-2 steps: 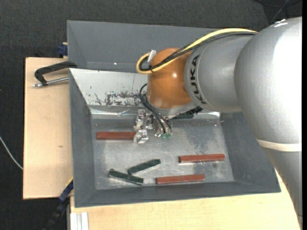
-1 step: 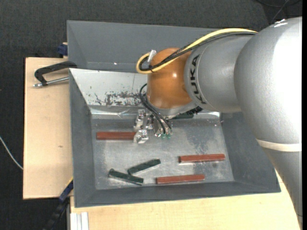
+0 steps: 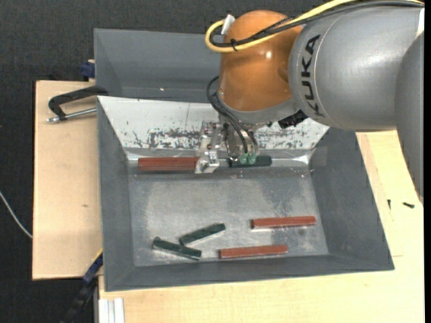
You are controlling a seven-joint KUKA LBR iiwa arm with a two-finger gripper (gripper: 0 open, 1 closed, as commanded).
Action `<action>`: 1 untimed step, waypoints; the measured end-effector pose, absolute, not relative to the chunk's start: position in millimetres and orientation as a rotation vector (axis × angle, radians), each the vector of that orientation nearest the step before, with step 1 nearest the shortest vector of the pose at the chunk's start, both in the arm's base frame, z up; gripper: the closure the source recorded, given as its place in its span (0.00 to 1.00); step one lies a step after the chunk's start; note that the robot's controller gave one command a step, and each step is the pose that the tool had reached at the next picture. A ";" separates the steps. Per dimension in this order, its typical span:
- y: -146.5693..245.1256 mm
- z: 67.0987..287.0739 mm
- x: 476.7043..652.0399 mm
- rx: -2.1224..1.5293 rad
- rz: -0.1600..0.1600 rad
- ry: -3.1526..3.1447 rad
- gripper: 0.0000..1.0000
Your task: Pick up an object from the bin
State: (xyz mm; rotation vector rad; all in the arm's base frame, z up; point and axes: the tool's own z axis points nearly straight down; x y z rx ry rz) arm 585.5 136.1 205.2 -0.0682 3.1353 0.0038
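My gripper hangs low at the back of the bin, close to the rear wall. Its fingers stand apart, and I see nothing between them. A red-brown flat bar lies along the foot of the rear wall. The bar's right end touches or nearly touches the left finger. Just right of the other finger lies a short dark green piece; whether the finger touches it I cannot tell.
Toward the front of the bin lie two more red-brown bars. Left of them two dark green strips lie close together at an angle. The arm and its orange cover hang over the back right of the bin.
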 end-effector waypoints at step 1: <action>136.1 205.0 585.4 -0.068 0.004 3.136 1.00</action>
